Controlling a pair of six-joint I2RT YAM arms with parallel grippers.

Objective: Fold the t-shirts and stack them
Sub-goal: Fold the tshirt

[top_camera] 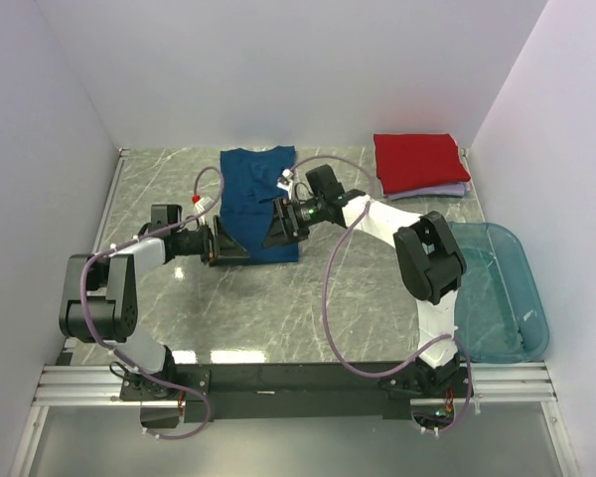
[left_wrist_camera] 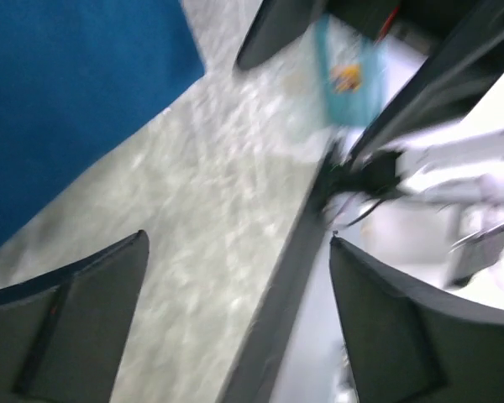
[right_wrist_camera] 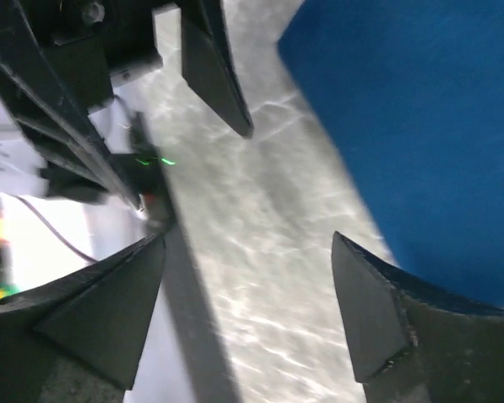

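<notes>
Bases of both arms sit at the near edge of the table [top_camera: 179, 298], and to your right, well apart from the cloth, you have the teal tub [top_camera: 497, 288] lying along the right side.

Moving farther in, your left gripper [top_camera: 222, 245] reaches in from the left and hangs low by the near left corner of the dark blue t-shirt [top_camera: 253, 184]. Its wrist view shows its fingers [left_wrist_camera: 76, 327] spread wide, with only bare marbled tabletop between them. The blue cloth [left_wrist_camera: 67, 92] lies off to the upper left of that view, clear of both fingertips. That view is blurred, so finer detail is lost.

Your right gripper [top_camera: 278, 224] comes in from the right and faces the left one across the near end of the same shirt. Its fingers [right_wrist_camera: 412, 336] are likewise spread apart, nothing pinched, bare table in the gap. The blue cloth [right_wrist_camera: 428, 126] fills the right side of that view, and whether the right-hand finger touches it you cannot tell.

The dark blue shirt itself lies flat in the middle of the table as a long narrow shape, running from between the grippers to the far wall, collar end farthest.

At the far right corner, the red t-shirt [top_camera: 417, 159] is folded and rests on top of the lavender t-shirt [top_camera: 447, 189], whose edge shows along the near side.
</notes>
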